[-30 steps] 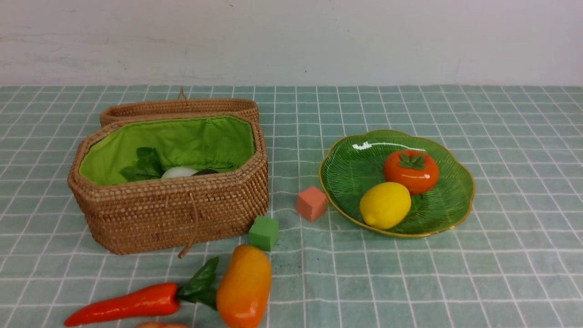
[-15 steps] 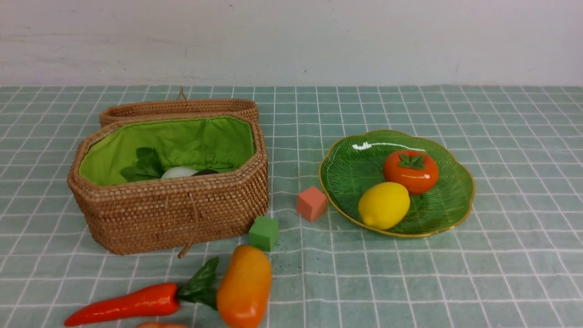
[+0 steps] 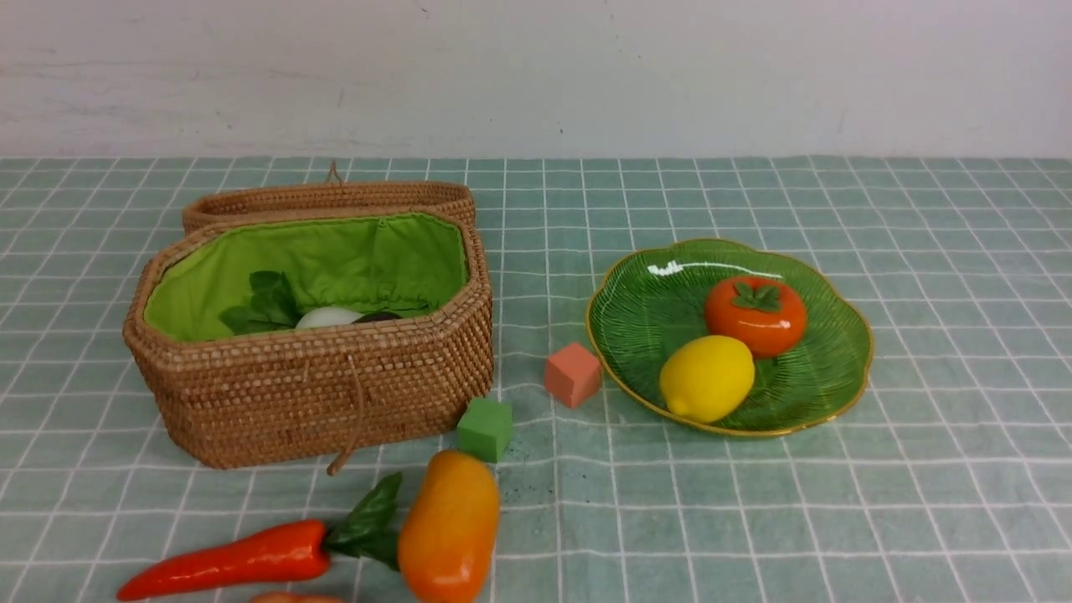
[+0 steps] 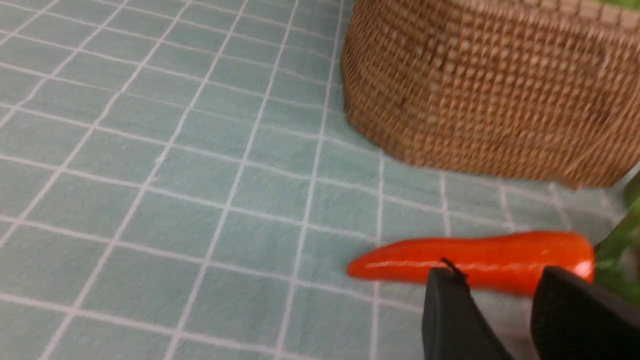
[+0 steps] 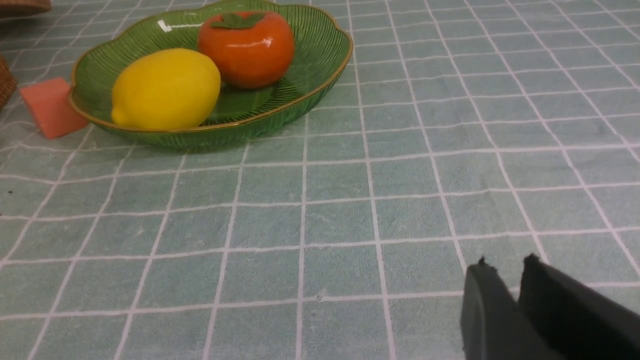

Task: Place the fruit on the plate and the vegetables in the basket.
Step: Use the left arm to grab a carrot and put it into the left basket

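Lemon (image 3: 707,377), persimmon (image 3: 755,316) on plate (image 3: 645,310); mango (image 3: 449,526) outside.

Left gripper (image 4: 497,275): two black fingers (image 4: 450,320), jaws parted by a clear gap, nothing between them.
Right gripper (image 5: 507,261): two black fingers (image 5: 485,310), jaws parted only narrowly, nothing gripped.
Both seen from their own wrist cameras only.

Bright, even, diffuse light from overhead. Shadows soft and short under basket (image 3: 310,402) and plate (image 3: 645,318). White glare streak on plate's far side; sheen on lemon (image 3: 708,377), persimmon (image 3: 755,316). Left wrist view motion-blurred, basket weave smeared. Front view sharp.
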You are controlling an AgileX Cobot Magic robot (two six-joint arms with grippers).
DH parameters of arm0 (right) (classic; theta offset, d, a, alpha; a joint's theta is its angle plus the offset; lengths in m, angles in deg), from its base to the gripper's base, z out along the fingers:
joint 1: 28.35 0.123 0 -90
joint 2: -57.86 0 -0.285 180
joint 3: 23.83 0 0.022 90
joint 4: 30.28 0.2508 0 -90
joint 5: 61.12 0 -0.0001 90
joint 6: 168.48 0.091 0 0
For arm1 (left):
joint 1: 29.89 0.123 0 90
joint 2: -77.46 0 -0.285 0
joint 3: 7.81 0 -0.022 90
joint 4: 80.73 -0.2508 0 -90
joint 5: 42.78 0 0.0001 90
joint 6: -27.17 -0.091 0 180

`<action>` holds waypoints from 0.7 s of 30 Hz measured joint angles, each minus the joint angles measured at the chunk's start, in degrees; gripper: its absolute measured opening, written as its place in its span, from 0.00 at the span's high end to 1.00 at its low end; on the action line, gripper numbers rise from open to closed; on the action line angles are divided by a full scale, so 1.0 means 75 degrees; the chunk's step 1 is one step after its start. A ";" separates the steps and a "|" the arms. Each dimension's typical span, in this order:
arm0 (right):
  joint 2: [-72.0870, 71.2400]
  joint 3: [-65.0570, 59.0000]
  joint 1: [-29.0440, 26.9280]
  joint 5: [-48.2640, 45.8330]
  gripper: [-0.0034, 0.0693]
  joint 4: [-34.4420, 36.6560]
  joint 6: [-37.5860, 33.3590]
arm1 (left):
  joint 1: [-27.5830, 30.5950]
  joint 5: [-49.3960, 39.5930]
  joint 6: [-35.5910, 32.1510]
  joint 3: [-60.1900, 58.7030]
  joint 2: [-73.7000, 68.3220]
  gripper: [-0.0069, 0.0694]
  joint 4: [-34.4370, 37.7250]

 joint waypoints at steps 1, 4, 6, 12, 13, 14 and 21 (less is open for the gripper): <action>0.0000 0.0000 0.0000 0.0000 0.80 0.0000 0.0000 | 0.0000 0.0122 0.0053 0.0000 0.0000 0.60 0.0092; 0.0000 0.0000 0.0000 0.0000 0.79 0.0000 0.0000 | 0.0000 0.1490 0.0482 0.0000 0.0000 0.60 0.0910; 0.0000 0.0000 0.0000 0.0000 0.79 0.0000 0.0000 | 0.0000 0.2167 0.0606 0.0000 0.0000 0.60 0.1216; 0.0000 0.0000 0.0000 0.0000 0.78 0.0000 0.0000 | 0.0000 0.3959 0.0732 0.0295 0.0000 0.60 0.1473; 0.0000 0.0000 0.0000 0.0000 0.78 0.0000 0.0000 | 0.0000 0.3799 0.0732 0.0630 0.0000 0.60 0.1357; 0.0000 0.0000 0.0000 0.0000 0.78 0.0000 0.0000 | 0.0000 0.3568 0.0724 0.1065 0.0000 0.60 0.1173; 0.0000 0.0000 0.0000 0.0000 0.77 0.0000 0.0000 | 0.0000 0.1230 0.0674 0.3667 -0.0615 0.60 0.0089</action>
